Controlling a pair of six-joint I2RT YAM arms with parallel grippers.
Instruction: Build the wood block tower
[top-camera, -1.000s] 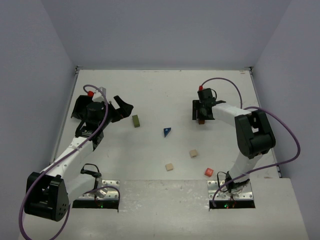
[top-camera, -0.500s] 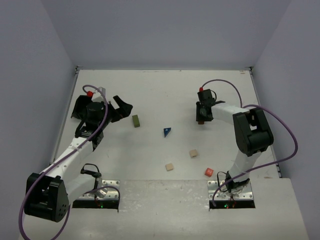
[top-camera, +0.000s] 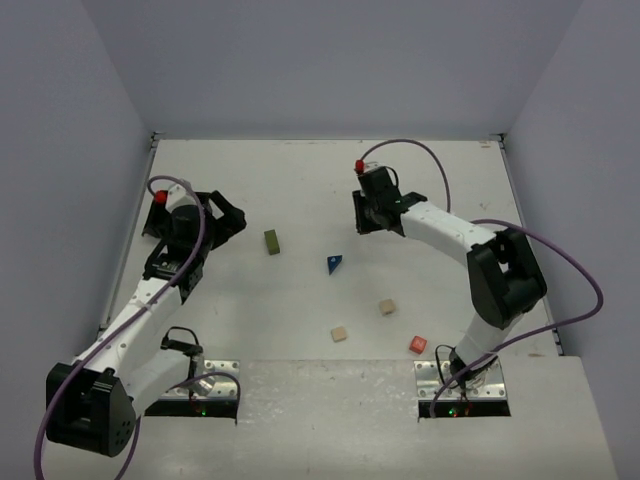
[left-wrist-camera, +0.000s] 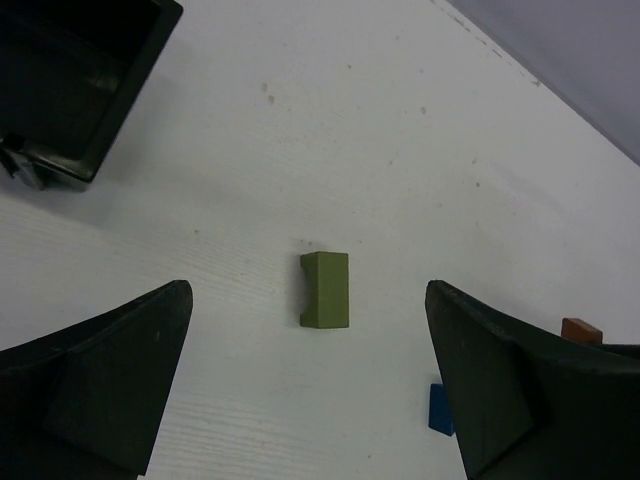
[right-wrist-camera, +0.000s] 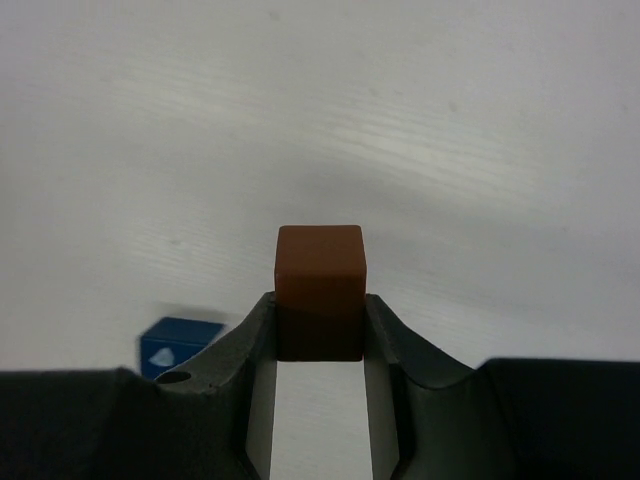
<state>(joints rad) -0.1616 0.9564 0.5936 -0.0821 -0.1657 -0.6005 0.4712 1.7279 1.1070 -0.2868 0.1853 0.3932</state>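
My right gripper (right-wrist-camera: 320, 312) is shut on a brown cube (right-wrist-camera: 320, 268) and holds it above the table; in the top view it (top-camera: 364, 218) is right of centre, far of the blue wedge (top-camera: 334, 263). The wedge also shows in the right wrist view (right-wrist-camera: 180, 346). My left gripper (left-wrist-camera: 306, 290) is open and empty, hovering left of the olive-green oblong (left-wrist-camera: 326, 290), which lies flat; in the top view the gripper (top-camera: 230, 218) is left of the oblong (top-camera: 272, 241). Two tan cubes (top-camera: 387, 307) (top-camera: 339, 333) and a red cube (top-camera: 418, 344) lie near the right arm's base.
A black square tray (left-wrist-camera: 70, 90) sits at the far left, partly under my left arm in the top view (top-camera: 152, 222). White walls enclose the table on three sides. The arm bases stand on a raised ledge (top-camera: 330, 400) at the near edge.
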